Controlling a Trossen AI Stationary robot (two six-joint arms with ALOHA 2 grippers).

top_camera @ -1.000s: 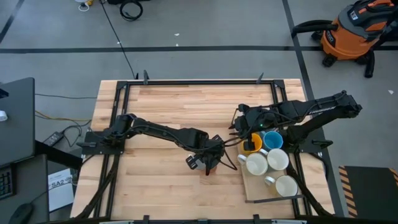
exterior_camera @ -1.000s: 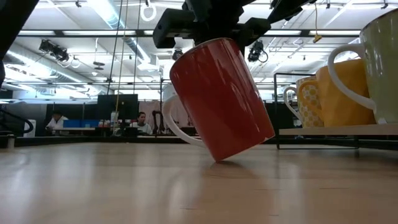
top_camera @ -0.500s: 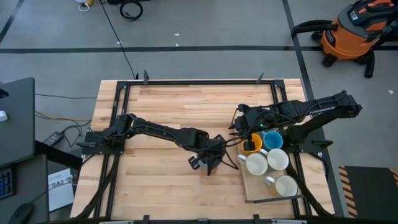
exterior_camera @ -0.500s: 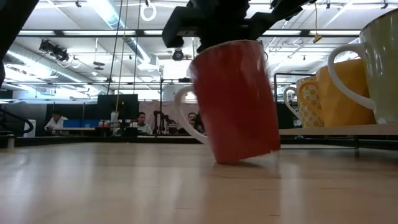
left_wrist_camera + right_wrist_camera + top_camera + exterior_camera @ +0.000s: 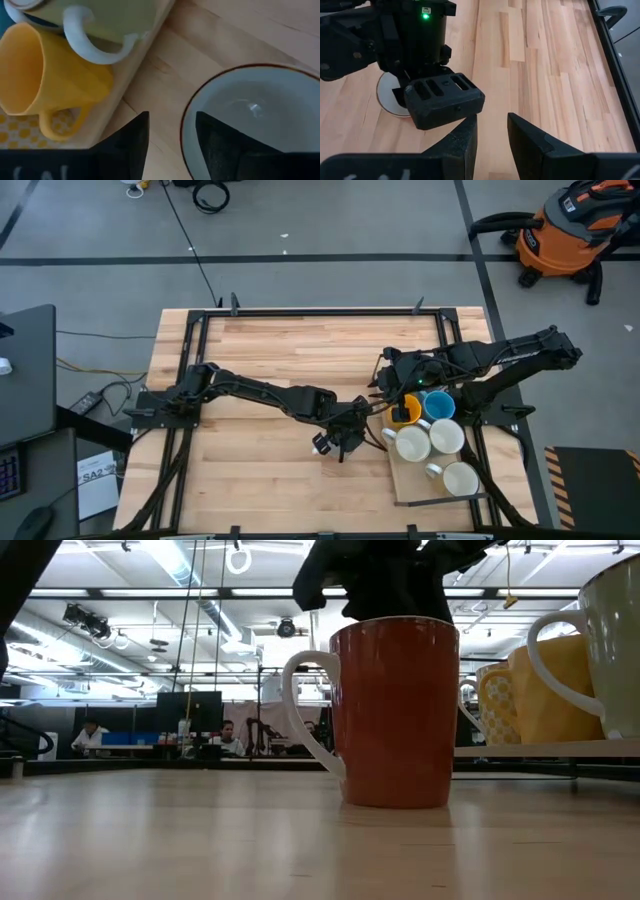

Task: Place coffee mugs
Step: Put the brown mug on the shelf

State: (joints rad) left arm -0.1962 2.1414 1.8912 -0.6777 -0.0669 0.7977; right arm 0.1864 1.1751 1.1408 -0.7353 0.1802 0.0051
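Red mug (image 5: pixel 395 710) upright on the table (image 5: pixel 260 350), just left of the tray (image 5: pixel 410 480) of mugs, left gripper (image 5: pixel 345 435) above its rim, jaws apart, right gripper (image 5: pixel 385 385) near yellow mug (image 5: pixel 404 413), jaws slightly apart, empty.

Bare wooden counter (image 5: pixel 260 345) lies open across the far half and the near left. A red mug (image 5: pixel 395 710) stands upright near the middle, the left end effector (image 5: pixel 338 442) directly above it. Just beside it to the right, a tray (image 5: pixel 410 485) crowded with mugs (image 5: pixel 430 435) blocks passage, with the right end effector (image 5: pixel 385 395) at its far end
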